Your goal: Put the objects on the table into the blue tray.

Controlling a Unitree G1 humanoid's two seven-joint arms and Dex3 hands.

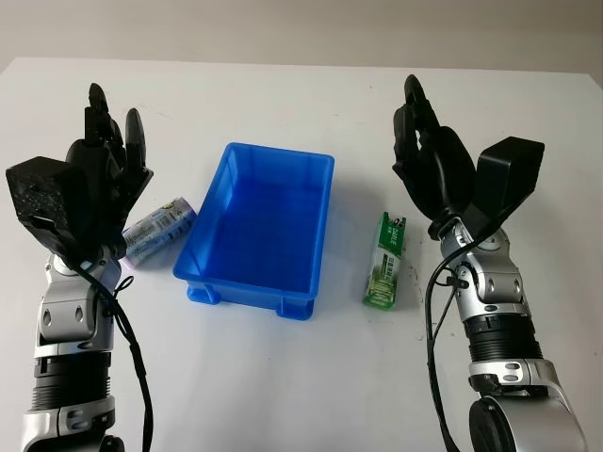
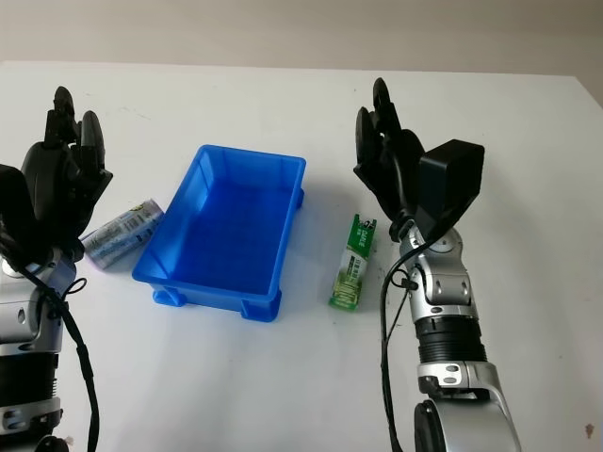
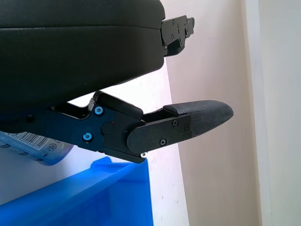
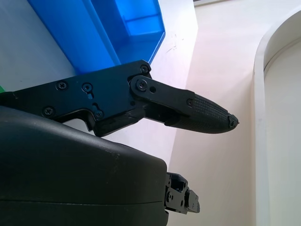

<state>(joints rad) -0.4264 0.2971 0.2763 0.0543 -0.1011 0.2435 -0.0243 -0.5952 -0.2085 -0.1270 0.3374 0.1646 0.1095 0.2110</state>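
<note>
The blue tray (image 1: 259,226) stands in the middle of the white table, with nothing in it. A silver and blue can (image 1: 158,230) lies on its side just left of the tray; the can (image 3: 35,146) also shows in the left wrist view. A green and white packet (image 1: 384,260) lies flat to the right of the tray. My left hand (image 1: 108,141) is raised and open above the table, over and just left of the can. My right hand (image 1: 421,132) is raised and open, a little right of and behind the packet. Neither hand holds anything.
The tray's rim (image 4: 108,52) shows beside my right hand's finger. White table stretches behind the tray and in front of it, up to a pale wall at the far edge.
</note>
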